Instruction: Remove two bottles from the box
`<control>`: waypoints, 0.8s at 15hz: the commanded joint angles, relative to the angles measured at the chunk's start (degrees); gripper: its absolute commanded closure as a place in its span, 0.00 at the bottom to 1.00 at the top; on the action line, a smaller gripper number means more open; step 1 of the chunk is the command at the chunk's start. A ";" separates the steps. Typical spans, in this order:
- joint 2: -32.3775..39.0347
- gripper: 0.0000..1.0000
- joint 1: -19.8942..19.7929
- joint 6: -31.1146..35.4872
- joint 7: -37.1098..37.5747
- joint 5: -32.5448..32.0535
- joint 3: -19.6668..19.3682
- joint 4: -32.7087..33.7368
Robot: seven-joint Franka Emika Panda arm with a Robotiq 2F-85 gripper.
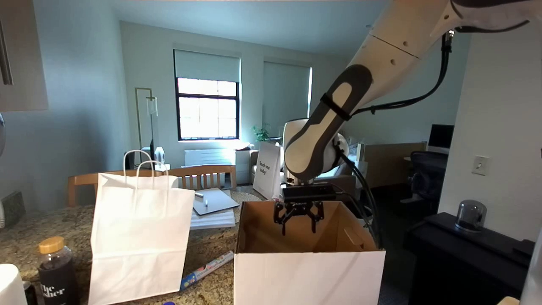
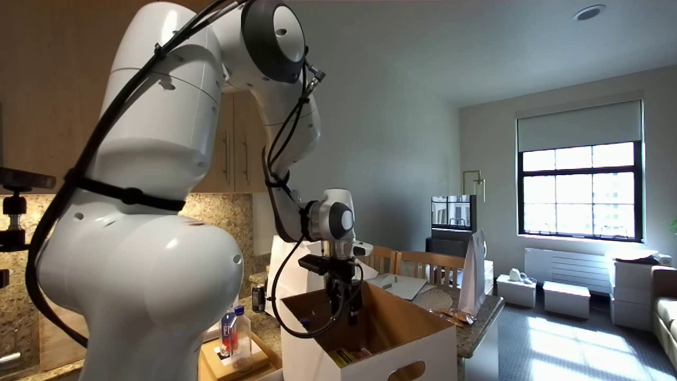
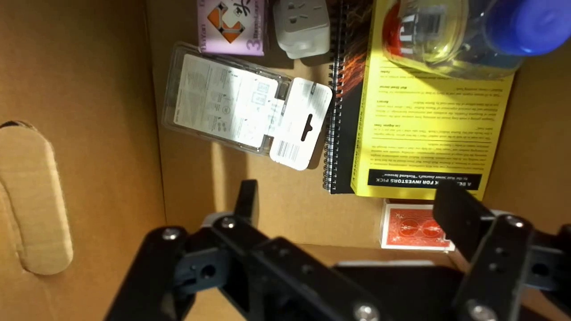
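One blue-capped bottle (image 3: 473,40) inside box (image 1: 309,275), over yellow book (image 3: 428,138), off to one side of pincer (image 1: 299,232). Pincer at box mouth, fingers spread apart. Red card pack (image 3: 415,227) just beside the book. Second bottle (image 2: 241,341), also blue-capped, upright outside box.

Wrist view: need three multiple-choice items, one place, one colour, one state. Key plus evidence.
1. In the picture, relative to the yellow book, the card pack lies:
A above
B below
C left

2. The cap on the bottle is:
A red
B white
C blue

3. The claw is:
A open, empty
B shut on the bottle
C shut, empty

Key:
1 B: it shows past the yellow book's lower edge.
2 C: blue shows at upper right.
3 A: the fingers stand wide apart, gripping nothing.
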 commanded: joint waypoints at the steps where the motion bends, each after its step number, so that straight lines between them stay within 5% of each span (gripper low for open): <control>1: -1.74 0.00 0.34 1.62 -2.54 0.61 0.94 -1.89; 12: -0.93 0.00 1.62 2.89 -4.77 3.91 4.66 -0.62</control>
